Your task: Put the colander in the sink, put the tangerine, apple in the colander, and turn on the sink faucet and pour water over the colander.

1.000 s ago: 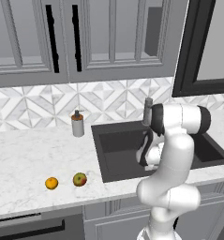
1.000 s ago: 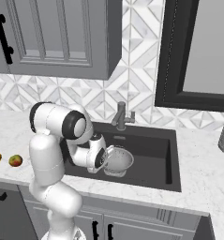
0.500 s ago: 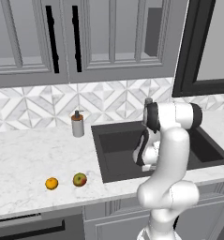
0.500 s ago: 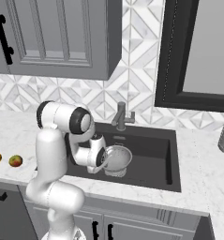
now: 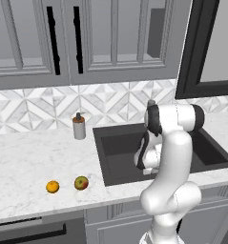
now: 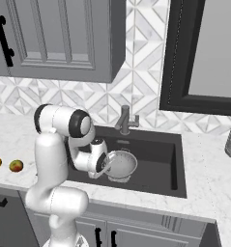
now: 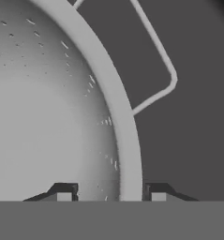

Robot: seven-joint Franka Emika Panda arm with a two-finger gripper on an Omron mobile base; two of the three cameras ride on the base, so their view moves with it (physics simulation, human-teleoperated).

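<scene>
On the near part of the counter, to the left of the sink, two fruits lie just beside each other but not touching: the tangerine more to the left and the apple to its right.

Further in, the white arm bends down into the dark basin. The colander stands upright on the sink floor, near the middle of the basin. The gripper is at the colander's rim, next to one thin wire handle. Its two fingertips stand apart, one inside the bowl and one outside, with the rim between them and a gap on each side; they do not press it.

At the far edge of the sink stands the sink faucet. Far left of it, by the tiled wall, is a soap dispenser.
</scene>
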